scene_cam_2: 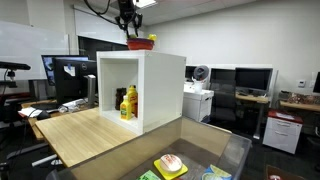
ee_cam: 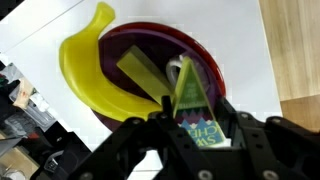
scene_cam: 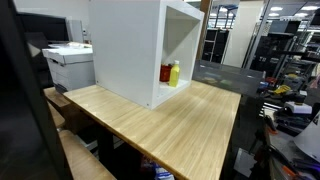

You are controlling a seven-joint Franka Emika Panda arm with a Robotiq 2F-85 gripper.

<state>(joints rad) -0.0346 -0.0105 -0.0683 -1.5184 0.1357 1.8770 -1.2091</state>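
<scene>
Green carton [ee_cam: 192, 95] is clamped in your gripper [ee_cam: 200, 118], the jaws closed on its sides, just over the red bowl [ee_cam: 205, 52]. A yellow banana [ee_cam: 85, 65] lies across the bowl's edge. Your bowl stands on top of the white cabinet [scene_cam_2: 160, 80], which rests on the wooden table [scene_cam: 170, 120]. Two yellow bottles stand inside the cabinet.

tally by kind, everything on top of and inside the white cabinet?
Red bowl: 1
Banana: 1
Yellow-green strip: 1
Green carton, in the gripper: 1
Bottles: 3, two yellow bottles and reddish bottle
Grey-white ring: 1
Total: 8
</scene>
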